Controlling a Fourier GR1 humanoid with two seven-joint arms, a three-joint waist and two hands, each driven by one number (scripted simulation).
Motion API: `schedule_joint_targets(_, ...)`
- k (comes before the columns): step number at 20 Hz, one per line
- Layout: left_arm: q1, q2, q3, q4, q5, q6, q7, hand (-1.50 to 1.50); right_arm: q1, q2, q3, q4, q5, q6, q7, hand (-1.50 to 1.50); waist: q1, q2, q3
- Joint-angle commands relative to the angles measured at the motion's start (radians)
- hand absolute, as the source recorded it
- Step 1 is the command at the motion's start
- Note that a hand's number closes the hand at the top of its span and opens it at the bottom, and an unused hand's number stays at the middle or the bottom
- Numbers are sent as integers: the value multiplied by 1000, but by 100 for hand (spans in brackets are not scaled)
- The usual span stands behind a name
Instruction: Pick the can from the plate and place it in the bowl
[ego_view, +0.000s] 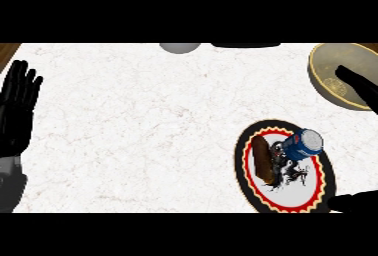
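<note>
Both black hands straight-fingered, holding nothing: left hand (16, 105) at left edge, right hand (360, 86) at right edge, over tan round bowl (325, 86). Blue cylindrical can (304, 145) lies on black-rimmed round plate (243, 150), lower right.

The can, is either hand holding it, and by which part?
Neither. The can lies on the plate, touched by no hand; the left hand rests open at the left edge, the right hand shows only partly at the right edge.

Place: a kitchen, as I see it.
Worktop: a white marbled counter (148, 125) before me, with wood (7, 50) at its far corner.
Tableware: a tan bowl (319, 57) and a patterned plate (244, 167).
Food: a can (303, 145) on that plate, with a brown piece (260, 159) beside it.
</note>
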Motion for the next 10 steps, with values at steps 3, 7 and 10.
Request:
schedule_joint_targets(3,0,-18,0,26,-14,-18,-49,0,-56,-176,-54,7,-256,261,173,-150,15,6,1)
schedule_joint_targets(7,-14,5,24,16,12,-47,-2,0,-75,-250,-85,6,-416,373,252,-150,19,5,2)
schedule_joint_targets(10,-12,19,53,24,4,-62,-1,0,-42,-242,-110,18,-431,392,255,-150,19,6,4)
